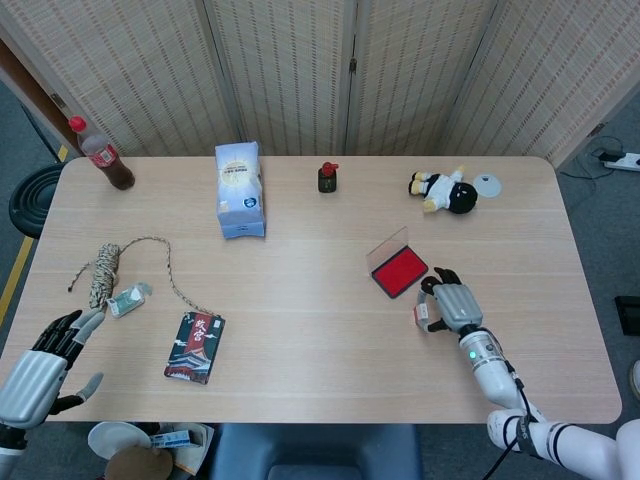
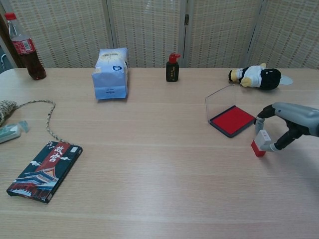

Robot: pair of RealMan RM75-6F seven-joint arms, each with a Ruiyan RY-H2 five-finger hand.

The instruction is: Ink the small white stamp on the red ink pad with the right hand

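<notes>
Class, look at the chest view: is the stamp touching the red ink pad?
No: the stamp, held by the right hand, sits apart from the red ink pad.

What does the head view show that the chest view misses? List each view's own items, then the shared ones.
Only the head view shows the left hand, open at the table's near left corner, the full rope coil, and the floor around the table.

The chest view has no item of its own, but shows the small white stamp's red base and the ink pad's raised clear lid more from the side.

Both show the right hand pinching the stamp beside the red ink pad, the cola bottle and the plush toy.
</notes>
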